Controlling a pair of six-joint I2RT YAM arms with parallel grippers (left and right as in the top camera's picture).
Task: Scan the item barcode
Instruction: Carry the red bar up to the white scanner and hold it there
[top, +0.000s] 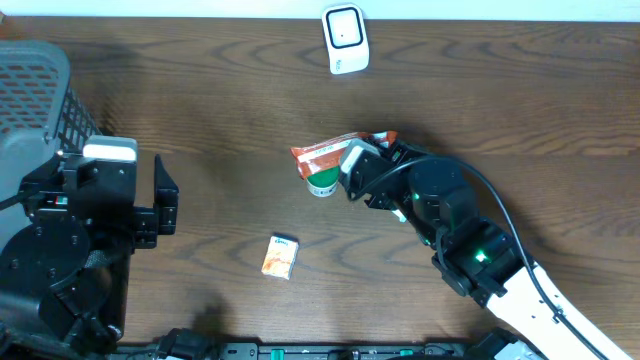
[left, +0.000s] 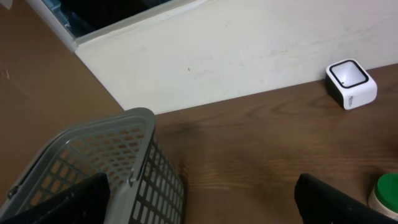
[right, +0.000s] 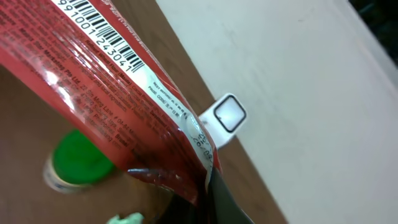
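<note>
The item is a red foil packet (top: 322, 154) held above the table with my right gripper (top: 368, 162) shut on its right end. In the right wrist view the packet (right: 93, 87) fills the left side, its barcode (right: 99, 31) showing near the top, and the gripper (right: 208, 199) pinches its lower corner. The white scanner (top: 345, 38) stands at the table's far edge, beyond the packet; it also shows as the scanner (right: 227, 115) just past the packet's edge. My left gripper (top: 166, 205) hangs open at the left with nothing between its fingers (left: 336, 205).
A green-lidded cup (top: 322, 183) stands on the table under the packet. A small orange box (top: 280, 256) lies nearer the front. A grey mesh basket (top: 40, 90) sits at the far left, close beside the left arm.
</note>
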